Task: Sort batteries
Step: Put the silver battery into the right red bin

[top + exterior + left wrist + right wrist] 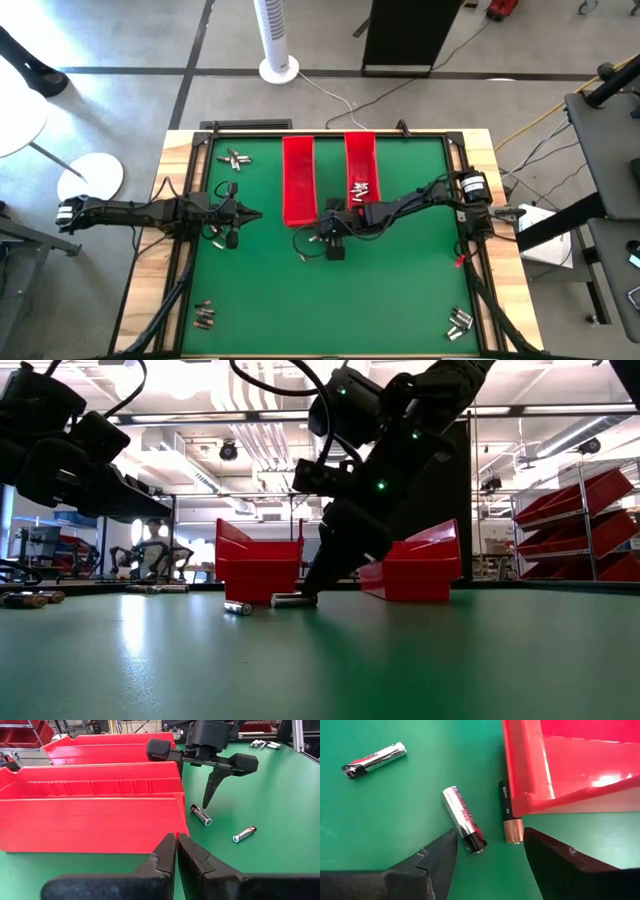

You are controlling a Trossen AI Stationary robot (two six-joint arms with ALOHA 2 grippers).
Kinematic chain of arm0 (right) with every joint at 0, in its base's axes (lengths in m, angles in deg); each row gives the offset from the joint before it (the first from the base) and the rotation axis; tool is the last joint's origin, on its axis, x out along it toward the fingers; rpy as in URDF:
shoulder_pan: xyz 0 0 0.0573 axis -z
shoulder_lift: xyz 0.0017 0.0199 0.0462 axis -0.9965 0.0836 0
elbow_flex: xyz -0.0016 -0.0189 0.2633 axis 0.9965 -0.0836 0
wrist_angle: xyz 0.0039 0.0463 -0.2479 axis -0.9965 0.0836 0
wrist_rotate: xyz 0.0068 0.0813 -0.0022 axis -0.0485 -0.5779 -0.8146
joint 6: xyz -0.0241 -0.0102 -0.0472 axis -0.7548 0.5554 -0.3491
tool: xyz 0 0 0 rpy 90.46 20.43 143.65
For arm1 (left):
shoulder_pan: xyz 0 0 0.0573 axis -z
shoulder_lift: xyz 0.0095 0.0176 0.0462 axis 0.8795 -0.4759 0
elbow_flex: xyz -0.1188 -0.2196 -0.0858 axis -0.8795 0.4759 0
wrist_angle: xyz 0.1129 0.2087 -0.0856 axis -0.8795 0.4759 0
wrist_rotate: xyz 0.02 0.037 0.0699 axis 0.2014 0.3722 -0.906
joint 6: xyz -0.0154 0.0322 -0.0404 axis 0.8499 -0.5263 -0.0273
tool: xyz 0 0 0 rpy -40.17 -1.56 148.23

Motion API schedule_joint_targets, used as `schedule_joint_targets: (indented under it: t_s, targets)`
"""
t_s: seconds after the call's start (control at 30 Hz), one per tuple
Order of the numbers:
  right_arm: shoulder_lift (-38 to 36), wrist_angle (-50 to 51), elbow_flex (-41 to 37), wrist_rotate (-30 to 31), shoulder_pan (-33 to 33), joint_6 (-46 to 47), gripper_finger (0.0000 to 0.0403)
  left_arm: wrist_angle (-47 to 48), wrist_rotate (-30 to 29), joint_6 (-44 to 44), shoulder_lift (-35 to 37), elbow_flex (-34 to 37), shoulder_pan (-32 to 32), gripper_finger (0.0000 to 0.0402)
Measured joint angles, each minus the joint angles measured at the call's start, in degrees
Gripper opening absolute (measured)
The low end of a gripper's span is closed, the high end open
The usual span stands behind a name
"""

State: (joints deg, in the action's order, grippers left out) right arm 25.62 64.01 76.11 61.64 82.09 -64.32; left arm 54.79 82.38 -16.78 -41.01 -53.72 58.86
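Note:
Two long red trays [298, 180] [361, 165] lie side by side at the table's far middle; the right one holds a few batteries [360, 188]. My right gripper [490, 852] stands open and slants down just off the left tray's near end [545, 775]. A silver battery [465, 819] and a black-and-copper battery [509, 817] lie flat on the mat ahead of its fingertips; the dark one lies against the tray's end wall. Another silver battery [374, 758] lies farther off. My left gripper [176, 847] is shut and holds nothing, left of the trays.
Small groups of batteries lie at the far left [235, 158], by my left gripper [220, 235], at the near left corner [204, 317] and the near right corner [460, 322]. Open green mat [330, 300] fills the near middle.

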Motion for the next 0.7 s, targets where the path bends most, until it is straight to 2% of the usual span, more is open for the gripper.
schedule_joint_targets:
  t_s: [0.13, 0.37, 0.7]
  targets:
    - [0.16, -0.69, 0.00, -0.49, 0.77, -0.13, 0.0229, 0.00, 0.00, 0.00, 0.00, -0.01, 0.00, 0.0000]
    - [0.16, -1.17, 0.00, -5.94, 2.19, -0.09, 0.0243, 0.00, 0.00, 0.00, 0.00, 0.00, 0.00, 0.0000]
    - [0.16, -1.08, 0.00, -7.68, 2.41, -0.13, 0.0240, 0.02, 0.01, 0.00, 0.00, -0.01, 0.00, 0.0000]
